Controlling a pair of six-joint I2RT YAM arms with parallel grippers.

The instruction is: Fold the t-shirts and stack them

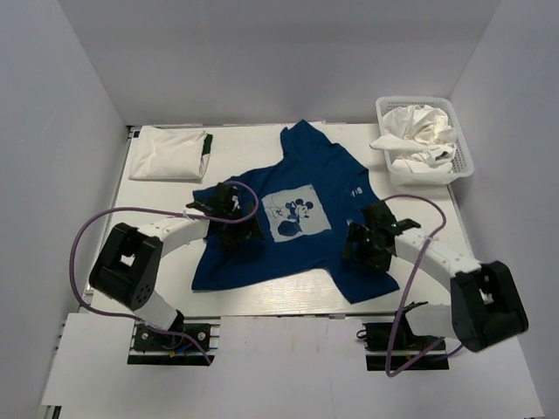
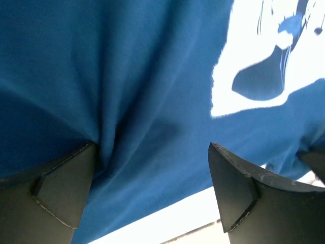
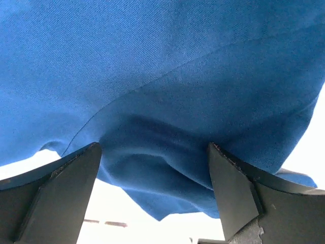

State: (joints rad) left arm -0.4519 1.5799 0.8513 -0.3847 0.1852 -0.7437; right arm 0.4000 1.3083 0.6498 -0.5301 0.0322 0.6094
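Observation:
A royal-blue t-shirt [image 1: 307, 175] with a pale cartoon-mouse print [image 1: 297, 216] lies spread across the middle of the table. My left gripper [image 1: 238, 214] sits low over the shirt's left side. In its wrist view it [image 2: 152, 147] is open, with blue cloth [image 2: 127, 76] under the wide-set fingers and the print [image 2: 274, 61] at the upper right. My right gripper [image 1: 362, 240] hovers over the shirt's lower right part. It [image 3: 153, 147] is open too, and a loose fold of the blue cloth [image 3: 167, 168] sags between the fingers. A folded white t-shirt [image 1: 170, 153] lies at the back left.
A white lattice basket [image 1: 463, 157] at the back right holds crumpled white shirts [image 1: 419, 131]. White walls close in the table on three sides. The table's near edge [image 1: 279, 301] runs just below the shirt's hem, with both arm bases beyond it.

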